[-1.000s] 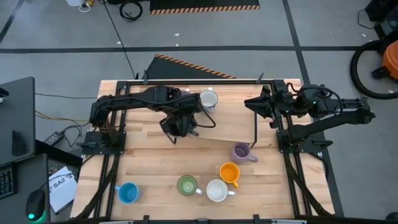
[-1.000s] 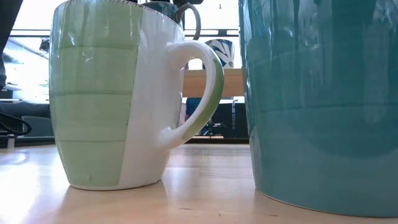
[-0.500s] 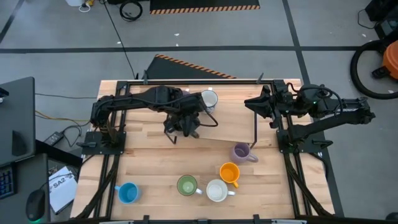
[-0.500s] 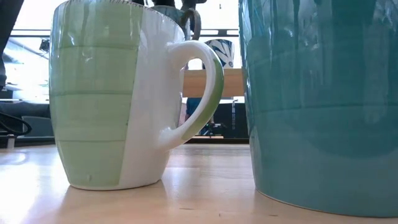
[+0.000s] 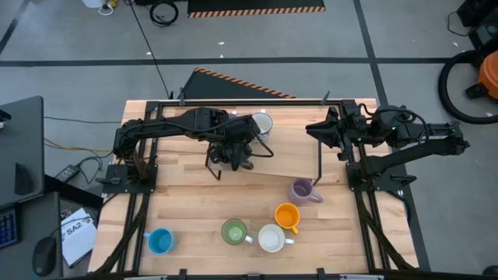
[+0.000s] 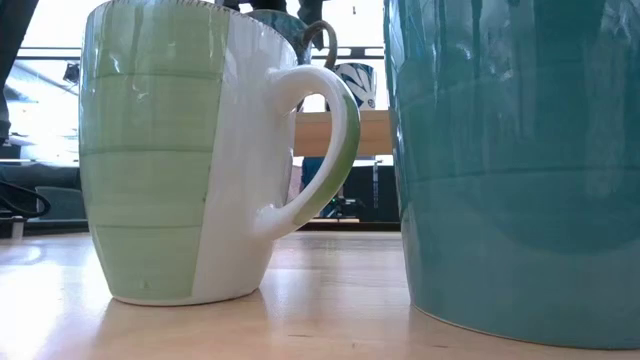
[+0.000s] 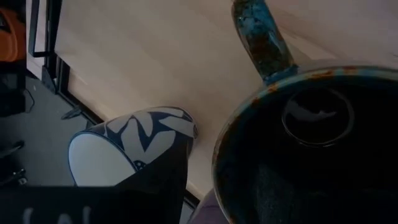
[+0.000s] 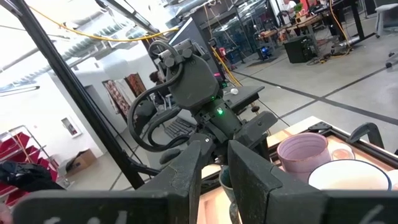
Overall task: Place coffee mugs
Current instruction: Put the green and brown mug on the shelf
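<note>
Left gripper [image 5: 236, 155]: hangs over the far middle of the table [image 5: 187, 204], right above a teal mug with a brown-flecked rim [image 7: 311, 149]. Its wrist view looks straight down into the mug's dark bowl, handle pointing away. From these views I cannot tell whether its fingers are spread or gripping.

Beside those fingers: a white patterned mug [image 5: 261, 124] with a dark leaf print stands just next to the teal mug, towards the table's far edge; touching or apart, I cannot tell.

Right gripper [image 5: 317, 129]: waits at the far right of the table, by its own frame. Its two fingers [image 8: 186, 180] stand close together with a narrow gap, nothing between them.

Past the right fingers: the left arm's wrist with a green light, a lavender mug [image 8: 303, 152] and a white rim beside it.

Near side, well clear of both grippers: another lavender mug [image 5: 303, 190], orange mug [image 5: 287, 216], plain white mug [image 5: 271, 238], green mug [image 5: 233, 232] and blue mug [image 5: 159, 241].

In the way: the green mug and the blue mug fill the low view, hiding most of the table behind them.
</note>
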Tool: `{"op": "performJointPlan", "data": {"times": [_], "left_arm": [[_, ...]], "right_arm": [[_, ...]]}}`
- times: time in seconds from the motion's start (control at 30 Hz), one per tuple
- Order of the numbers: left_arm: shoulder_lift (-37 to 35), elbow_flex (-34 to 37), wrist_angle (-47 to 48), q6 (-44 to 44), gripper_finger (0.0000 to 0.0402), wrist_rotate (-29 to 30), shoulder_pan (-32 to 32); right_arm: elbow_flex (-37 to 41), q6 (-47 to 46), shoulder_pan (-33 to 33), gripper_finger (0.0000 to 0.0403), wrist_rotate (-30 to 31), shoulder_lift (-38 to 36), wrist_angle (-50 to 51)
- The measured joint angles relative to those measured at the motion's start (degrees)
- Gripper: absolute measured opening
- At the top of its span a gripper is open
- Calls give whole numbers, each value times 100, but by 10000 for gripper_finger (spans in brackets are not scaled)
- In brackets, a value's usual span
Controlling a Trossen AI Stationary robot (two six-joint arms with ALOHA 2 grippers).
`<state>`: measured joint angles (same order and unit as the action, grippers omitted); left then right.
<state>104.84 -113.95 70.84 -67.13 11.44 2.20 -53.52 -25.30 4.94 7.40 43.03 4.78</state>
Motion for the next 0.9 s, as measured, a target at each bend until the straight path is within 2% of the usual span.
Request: {"op": "performJointPlan", "data": {"times": [0.23, 0.67, 0.9], "left_arm": [[-2, 0, 6, -275, 152, -9, -14], [-25, 2, 66, -629, 56, -118, -11], [-28, 0, 47, -905, 48, -140, -13]], "right_arm": [[0, 0, 0, 86, 0, 0, 0], [0, -2, 0, 86, -2, 0, 0], [0, -4, -1, 86, -2, 0, 0]]}}
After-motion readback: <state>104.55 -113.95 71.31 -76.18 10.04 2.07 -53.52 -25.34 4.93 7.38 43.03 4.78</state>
